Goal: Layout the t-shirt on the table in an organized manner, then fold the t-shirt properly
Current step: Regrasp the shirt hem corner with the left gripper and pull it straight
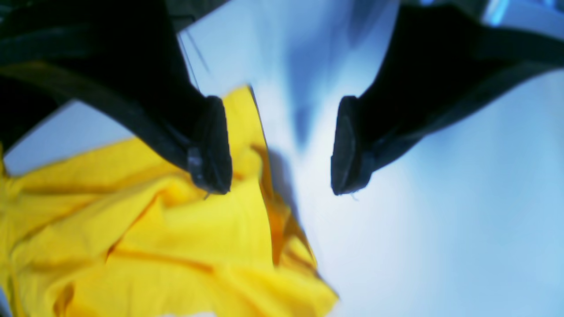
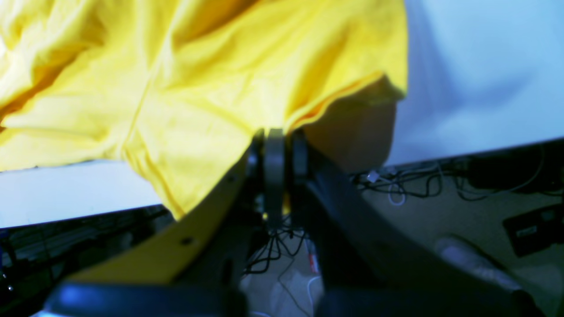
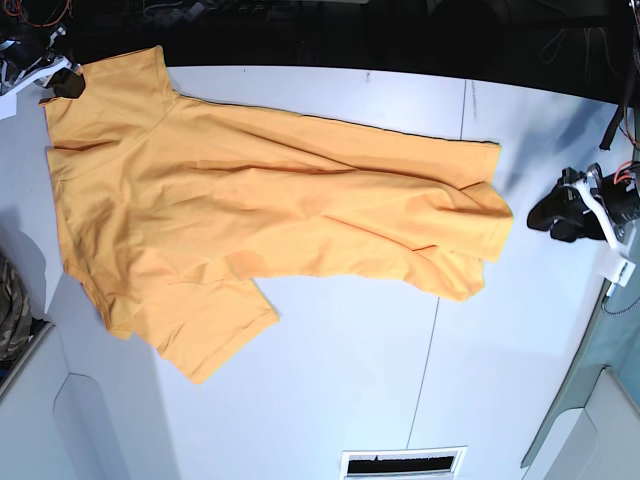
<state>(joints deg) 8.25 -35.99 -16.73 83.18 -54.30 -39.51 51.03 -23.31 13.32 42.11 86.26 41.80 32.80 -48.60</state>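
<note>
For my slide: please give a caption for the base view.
Yellow t-shirt spread on the table; right tool pinching one corner, left tool open beside it.

The t-shirt [image 3: 250, 200] lies spread (still creased) across the table [image 3: 350, 390], one sleeve toward the near edge.

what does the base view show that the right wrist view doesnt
Only the base view shows the whole t-shirt spread diagonally across the table, one sleeve at lower left, and the left gripper open and clear of the shirt's right end.

The right wrist view shows the right gripper shut on the t-shirt's hem near the table edge, with cables on the floor below.

Both show the yellow-orange shirt lying rumpled on the white table.
</note>
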